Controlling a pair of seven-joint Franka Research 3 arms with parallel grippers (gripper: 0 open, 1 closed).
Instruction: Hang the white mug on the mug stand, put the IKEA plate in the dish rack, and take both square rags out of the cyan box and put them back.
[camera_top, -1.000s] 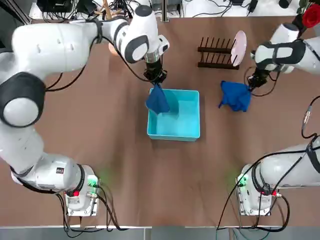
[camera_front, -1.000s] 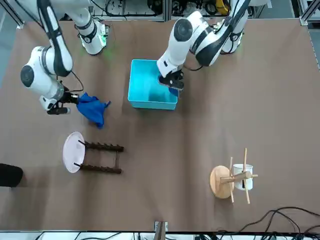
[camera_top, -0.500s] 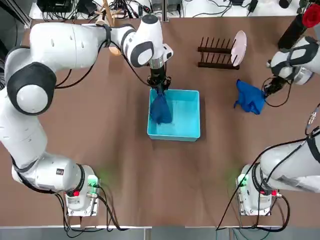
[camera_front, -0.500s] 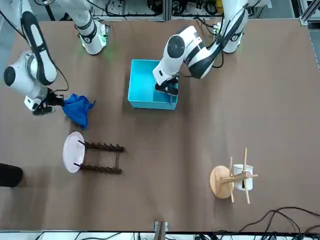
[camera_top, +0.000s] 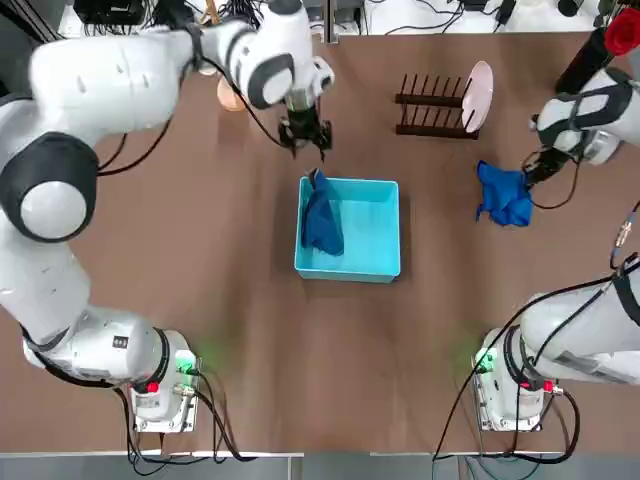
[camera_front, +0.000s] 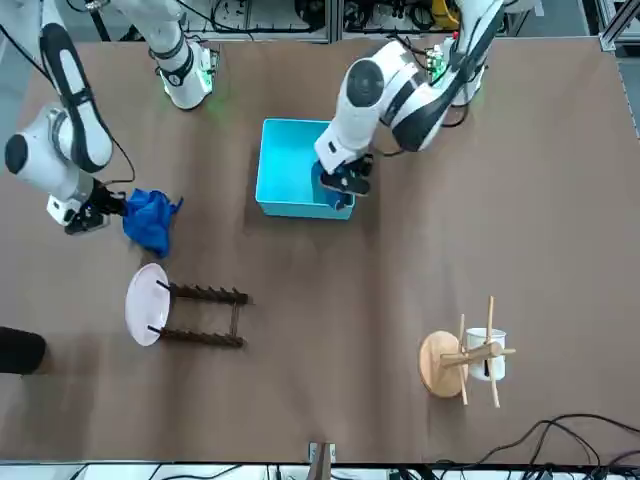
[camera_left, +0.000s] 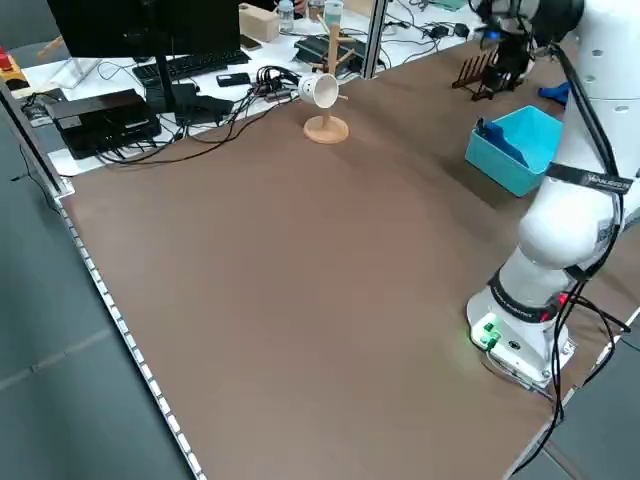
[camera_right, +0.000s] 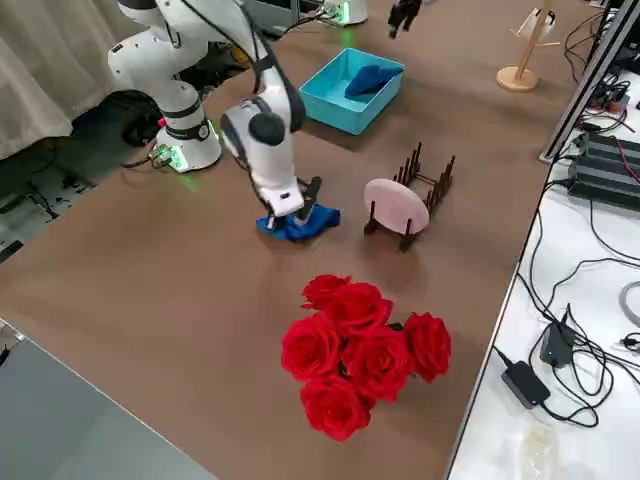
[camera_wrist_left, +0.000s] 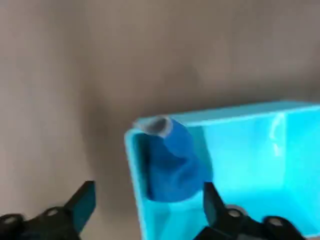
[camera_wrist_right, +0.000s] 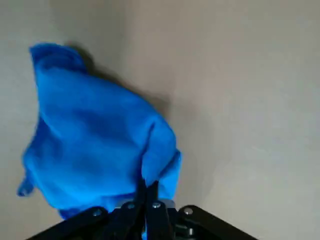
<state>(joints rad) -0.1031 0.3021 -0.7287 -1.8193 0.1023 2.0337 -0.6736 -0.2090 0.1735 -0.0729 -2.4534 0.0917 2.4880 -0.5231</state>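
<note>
Your right claw (camera_wrist_right: 149, 190) is gripping one limp, bright blue rag (camera_wrist_right: 100, 135) by an edge; your left claw (camera_wrist_left: 150, 200) is standing open near the cyan box (camera_wrist_left: 250, 117).

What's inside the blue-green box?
A dark blue rag lies bunched in the cyan box, near one side, one end up at the rim. The rag covers part of the box's floor, so I can't see what's under it.
</note>
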